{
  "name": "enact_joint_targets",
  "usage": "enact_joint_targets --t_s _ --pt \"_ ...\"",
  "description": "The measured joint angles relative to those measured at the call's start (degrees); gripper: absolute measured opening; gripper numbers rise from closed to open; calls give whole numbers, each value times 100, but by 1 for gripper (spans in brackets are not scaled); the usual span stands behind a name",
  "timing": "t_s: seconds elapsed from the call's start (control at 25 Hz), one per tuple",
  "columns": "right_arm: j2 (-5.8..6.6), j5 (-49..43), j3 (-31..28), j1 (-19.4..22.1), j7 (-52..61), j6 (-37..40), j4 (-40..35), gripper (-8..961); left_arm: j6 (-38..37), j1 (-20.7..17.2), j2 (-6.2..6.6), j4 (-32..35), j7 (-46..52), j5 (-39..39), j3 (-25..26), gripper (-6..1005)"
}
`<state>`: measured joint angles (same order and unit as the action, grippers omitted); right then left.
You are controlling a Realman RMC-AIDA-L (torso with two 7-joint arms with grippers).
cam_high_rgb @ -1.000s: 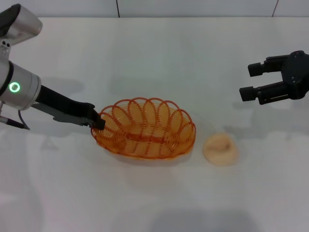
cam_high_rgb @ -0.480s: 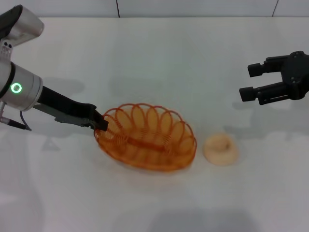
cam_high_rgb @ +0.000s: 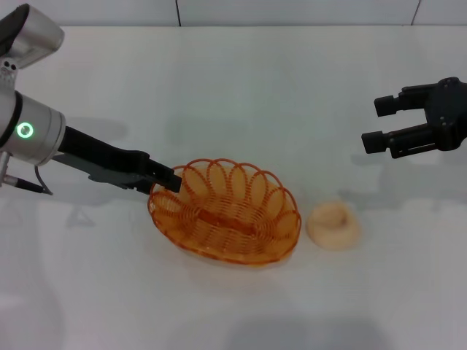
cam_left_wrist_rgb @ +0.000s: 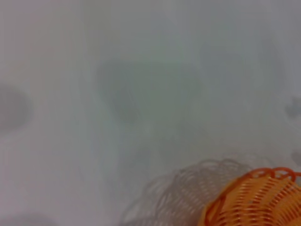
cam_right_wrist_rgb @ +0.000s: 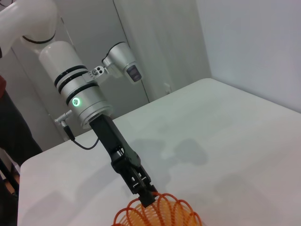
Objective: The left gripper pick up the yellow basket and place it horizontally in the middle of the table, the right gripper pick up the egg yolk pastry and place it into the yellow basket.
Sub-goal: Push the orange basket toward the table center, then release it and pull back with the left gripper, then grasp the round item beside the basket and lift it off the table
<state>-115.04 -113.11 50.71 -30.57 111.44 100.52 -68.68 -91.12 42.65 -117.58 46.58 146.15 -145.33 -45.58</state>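
A: Item one, the yellow basket. Where do we log it?

B: Near the middle of the table, long side running roughly left to right, slightly slanted. We list it as an oval wire basket with a looped rim and see-through sides. We cannot tell whether its base rests flat on the surface.

A: Item two, the left gripper.

B: We place it at the basket's left end, its black fingers opening at the rim there. The right wrist view shows the same: the left gripper reaching down onto the rim loops of the basket. The left wrist view gives us only a corner of the basket and its shadow on the table.

A: Item three, the egg yolk pastry.

B: We record it lying on the table just to the right of the basket, apart from it, with a small gap between them. Round, pale, domed.

A: Item four, the right gripper.

B: We note it held above the table's right side, well apart from the pastry, fingers spread wide, holding nothing.
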Motion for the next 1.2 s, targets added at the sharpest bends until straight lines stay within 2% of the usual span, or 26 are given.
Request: enact_joint_targets --t_s 0.32,0.56,0.72,0.88,1.0,1.2 --pt "0 0 -20 -2 1 -3 -3 830 3 -39 55 37 17 66 15 623" --pt "3 -12 -10 10 13 -15 19 829 158 -214 321 299 -102 301 48 744" --pt "14 -47 -4 20 85 3 22 829 147 -336 456 629 -368 687 66 740" --pt "46 -134 34 9 277 78 -14 828 114 -374 506 822 -771 971 204 735" --pt "82 -293 144 -37 453 136 -53 828 78 -394 547 860 -1161 1282 396 732" --pt "107 -595 275 -214 702 187 -131 828 23 -463 691 887 -1728 1745 553 729"
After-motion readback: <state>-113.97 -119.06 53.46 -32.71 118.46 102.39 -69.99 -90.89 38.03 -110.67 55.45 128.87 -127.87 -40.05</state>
